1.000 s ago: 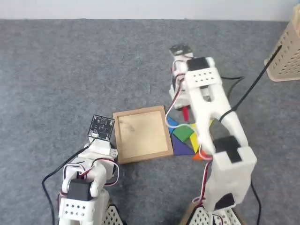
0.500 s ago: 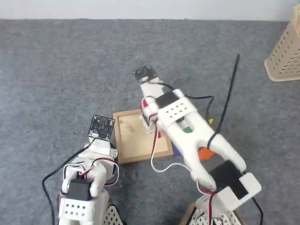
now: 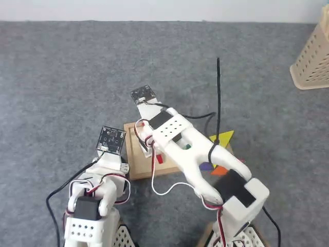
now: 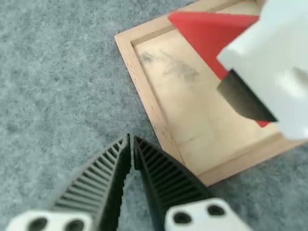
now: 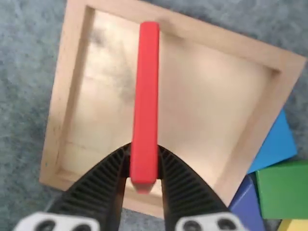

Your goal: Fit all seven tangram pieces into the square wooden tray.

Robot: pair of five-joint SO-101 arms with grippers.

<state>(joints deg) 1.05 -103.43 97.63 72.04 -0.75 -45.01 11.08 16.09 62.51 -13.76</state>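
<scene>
My right gripper (image 5: 143,163) is shut on a red tangram piece (image 5: 144,91), held on edge above the floor of the square wooden tray (image 5: 57,106). In the high view the right arm (image 3: 180,139) lies across the tray (image 3: 134,172), and a bit of the red piece (image 3: 159,159) shows under it. In the left wrist view the red piece (image 4: 211,29) hangs over the tray (image 4: 144,91). My left gripper (image 4: 131,140) is shut and empty, just outside the tray's near corner. Blue (image 5: 274,144), green (image 5: 284,187) and purple (image 5: 248,202) pieces lie beside the tray.
A yellow piece (image 3: 222,138) and an orange piece (image 3: 220,170) lie on the grey carpet to the right of the tray. A beige plastic basket (image 3: 313,51) stands at the far right. A black cable (image 3: 218,98) rises from the right arm.
The right arm has swung left from the pile of pieces to above the tray, carrying the red piece. The left arm has not moved.
</scene>
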